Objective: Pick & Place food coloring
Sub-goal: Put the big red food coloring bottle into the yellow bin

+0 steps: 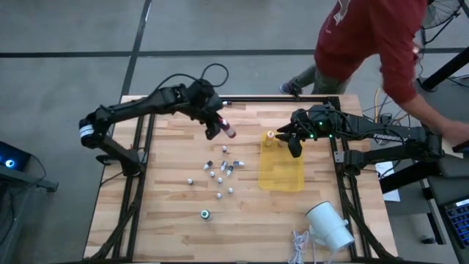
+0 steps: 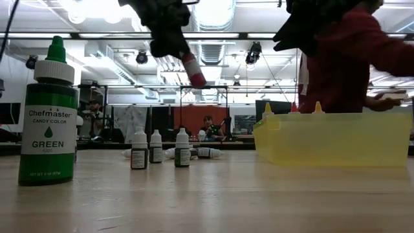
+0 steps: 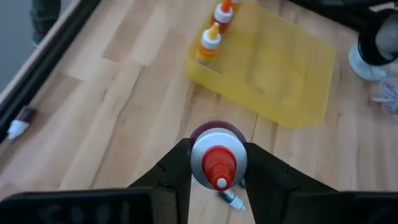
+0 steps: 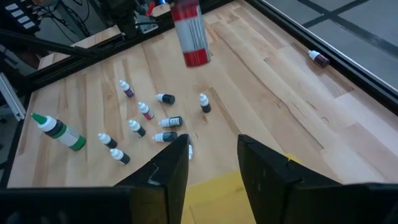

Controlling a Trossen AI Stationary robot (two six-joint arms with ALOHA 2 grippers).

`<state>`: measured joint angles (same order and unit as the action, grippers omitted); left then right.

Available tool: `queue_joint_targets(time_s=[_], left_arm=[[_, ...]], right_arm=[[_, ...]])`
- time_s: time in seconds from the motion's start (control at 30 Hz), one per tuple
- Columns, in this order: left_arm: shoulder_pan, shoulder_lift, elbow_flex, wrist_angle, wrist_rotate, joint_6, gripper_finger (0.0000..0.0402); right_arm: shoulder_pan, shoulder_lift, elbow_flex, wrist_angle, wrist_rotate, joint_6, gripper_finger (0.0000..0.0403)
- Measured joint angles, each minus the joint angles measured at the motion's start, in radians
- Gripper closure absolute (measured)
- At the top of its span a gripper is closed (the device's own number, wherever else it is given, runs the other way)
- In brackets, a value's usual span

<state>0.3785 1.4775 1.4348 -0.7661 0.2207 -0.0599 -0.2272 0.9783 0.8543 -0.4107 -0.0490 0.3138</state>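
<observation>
While the left gripper (image 1: 218, 127) hangs above the table (image 1: 176, 213) with its fingers clamped on a red-topped bottle (image 1: 229, 130), we see bare wood between it and the yellow tray (image 1: 282, 172). The bottle is held tilted, clear of the boards. Two orange-topped bottles (image 3: 214, 31) stand inside the tray at its far edge. The right gripper (image 1: 292, 141) hovers over that same edge with its fingers parted and nothing between them. The small vials (image 1: 220, 170) lie scattered mid-table, well apart from the tray, and the green-topped bottle (image 1: 205, 214) stands alone nearer the front edge.
</observation>
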Motion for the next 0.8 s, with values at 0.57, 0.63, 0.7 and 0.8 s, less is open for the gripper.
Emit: queue_joint_targets(time_s=[0.57,0.63,0.7,0.8], left_arm=[[-0.055,0.176,0.198,0.005,0.032,0.065,0.0307],[-0.068,0.192,0.209,0.009,0.033,0.071,0.0307],[-0.082,0.206,0.216,0.007,0.034,0.082,0.0307],[-0.106,0.235,0.235,0.011,0.042,0.091,0.0307]], right_arm=[[0.000,-0.122,0.026,-0.136,0.000,-0.003,0.0275],[0.000,-0.154,0.030,-0.148,0.000,-0.002,0.0275],[0.000,-0.184,0.035,-0.159,0.015,-0.002,0.0275],[0.000,-0.227,0.040,-0.172,0.061,0.000,0.0275]])
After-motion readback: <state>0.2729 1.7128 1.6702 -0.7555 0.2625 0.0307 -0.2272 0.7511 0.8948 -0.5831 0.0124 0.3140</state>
